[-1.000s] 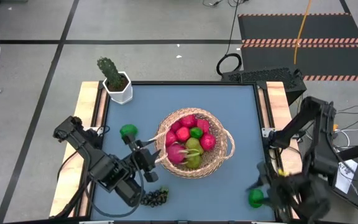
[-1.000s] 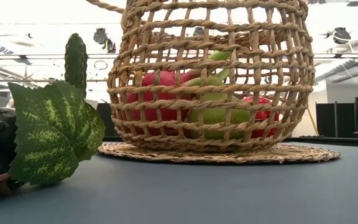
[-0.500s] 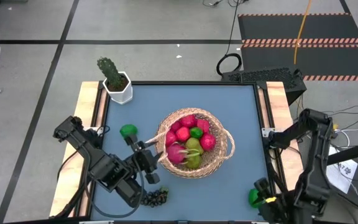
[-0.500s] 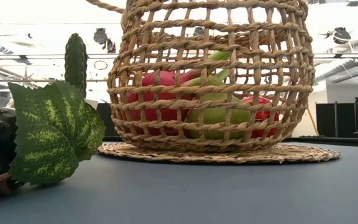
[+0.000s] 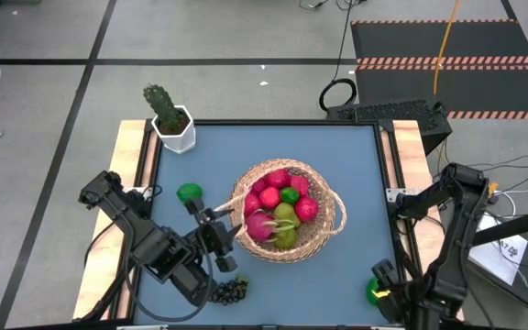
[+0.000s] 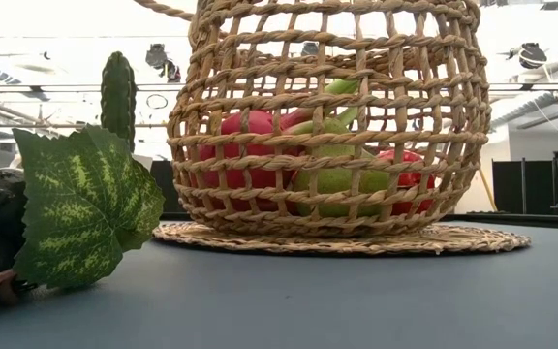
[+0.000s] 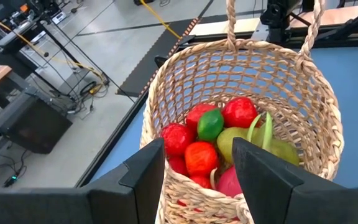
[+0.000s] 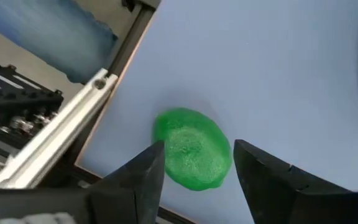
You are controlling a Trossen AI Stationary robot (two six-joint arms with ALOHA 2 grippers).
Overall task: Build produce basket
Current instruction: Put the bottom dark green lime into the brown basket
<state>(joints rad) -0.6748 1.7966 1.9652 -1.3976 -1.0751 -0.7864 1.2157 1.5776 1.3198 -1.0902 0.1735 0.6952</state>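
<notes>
The woven basket [image 5: 287, 213] stands on its flat base mid-table, holding red apples, a lime, pears and a pink fruit [image 7: 219, 143]. My left gripper [image 5: 227, 229] is at the basket's left side, its fingers astride the rim [image 7: 197, 196]. A green lime [image 5: 375, 291] lies near the table's near right corner. My right gripper [image 8: 199, 163] hangs open just above that lime [image 8: 192, 155], pointing down, one finger on either side and clear of it. Another lime [image 5: 189, 193] lies left of the basket. A dark grape bunch [image 5: 228, 291] with its leaf [image 6: 80, 208] lies at the near edge. My left gripper comes at the basket from the table's near left, slanting down. Its fingers stand open by the left handle loop [image 5: 233, 209] where it leaves the rim. The basket stays upright with its base [image 6: 347, 237] on the table.
A potted cactus [image 5: 168, 115] in a white pot stands at the far left corner. Wooden side rails [image 5: 131, 183] and a metal frame edge [image 8: 98, 106] border the blue table close beside the right-hand lime. Bare tabletop lies between basket and near edge.
My right gripper has come down toward the lime at the near right corner and tipped from slanting to pointing nearly straight down. The lime and the basket have stayed where they were.
</notes>
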